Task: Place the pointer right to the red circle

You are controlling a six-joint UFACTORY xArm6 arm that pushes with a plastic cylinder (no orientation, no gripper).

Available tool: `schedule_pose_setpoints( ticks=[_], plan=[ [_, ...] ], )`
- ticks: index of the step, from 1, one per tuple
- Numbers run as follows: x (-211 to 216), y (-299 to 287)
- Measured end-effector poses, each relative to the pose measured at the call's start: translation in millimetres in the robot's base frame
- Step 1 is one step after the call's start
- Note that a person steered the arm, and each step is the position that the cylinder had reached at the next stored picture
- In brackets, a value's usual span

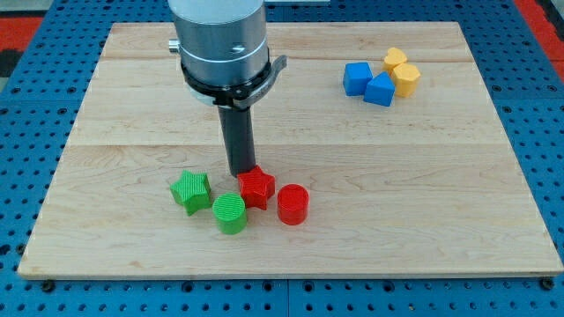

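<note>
The red circle block [293,203] lies on the wooden board [405,176] at the lower middle. A red star block [256,187] lies just left of it. My tip [241,172] is the lower end of the dark rod and stands at the upper left edge of the red star, left of and above the red circle. A green circle block [230,213] lies just below left of the red star. A green star block [190,191] lies further left.
Two blue blocks [357,78] [381,90] and two yellow blocks [396,60] [407,78] sit in a cluster at the view's top right. The board lies on a blue perforated table [538,106].
</note>
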State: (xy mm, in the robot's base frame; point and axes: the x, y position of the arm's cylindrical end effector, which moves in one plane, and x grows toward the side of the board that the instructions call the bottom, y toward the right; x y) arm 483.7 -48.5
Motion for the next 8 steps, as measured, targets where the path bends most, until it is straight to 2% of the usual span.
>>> schedule_pose_setpoints(
  ticks=[1, 3, 5, 6, 8],
  plan=[
    [-41, 25],
    [-28, 46],
    [27, 104],
    [63, 105],
    [82, 96]
  ],
)
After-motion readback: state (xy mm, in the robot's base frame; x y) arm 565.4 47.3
